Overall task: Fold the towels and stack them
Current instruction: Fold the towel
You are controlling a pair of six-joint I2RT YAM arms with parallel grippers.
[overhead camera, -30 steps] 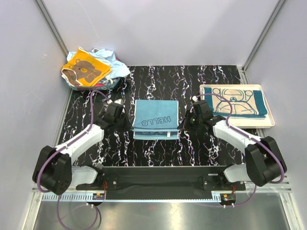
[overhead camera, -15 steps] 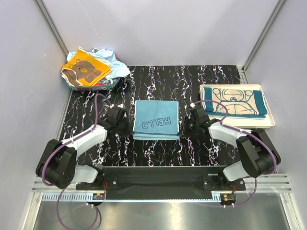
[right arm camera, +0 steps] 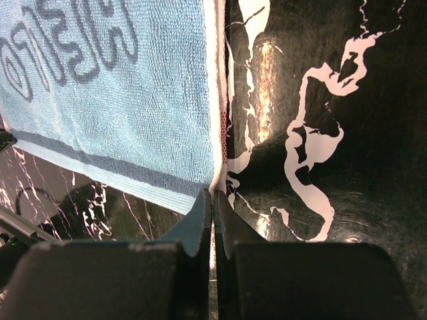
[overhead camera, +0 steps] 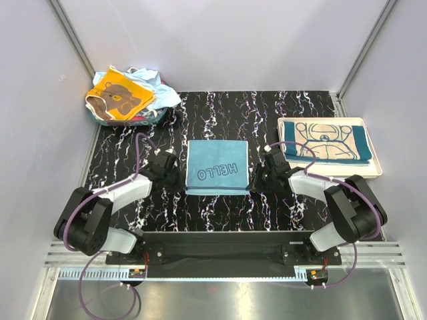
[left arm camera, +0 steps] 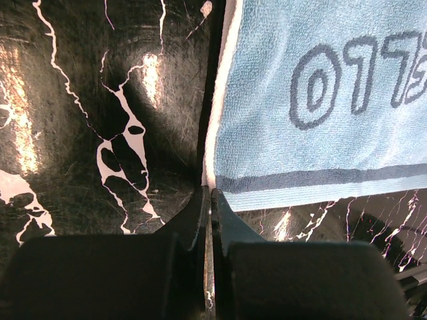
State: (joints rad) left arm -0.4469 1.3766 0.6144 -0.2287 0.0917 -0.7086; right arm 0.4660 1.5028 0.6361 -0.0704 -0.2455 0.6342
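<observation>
Over the last second the left arm [overhead camera: 123,192] and the right arm [overhead camera: 310,181] have been drawn back toward their bases. The light blue terry HELLO towel [overhead camera: 217,167], lying folded in the middle of the black white-veined table [overhead camera: 293,107], has been tugged with them. The stepped near edge seen a second ago has been pulled into one straight line. The left gripper [left arm camera: 211,193] is pressed together on the towel's near left corner, and the right gripper [right arm camera: 212,195] on its near right corner. In both wrist views the near hem appears raised slightly off the surface. The fold is judged to be under squaring, or a further fold under preparation, so stacking is not yet reached.

At the right edge a white rectangular tray [overhead camera: 377,167] is set, with a folded teal towel with beige centre [overhead camera: 357,143] laid in it, presumably the start of the stack. In the far left corner a loose heap of unfolded towels [overhead camera: 160,93] is left, topped by an orange-yellow bear-printed towel [overhead camera: 120,97]. Nothing is seen lying between the HELLO towel and the tray; only the right arm itself crosses that path.
</observation>
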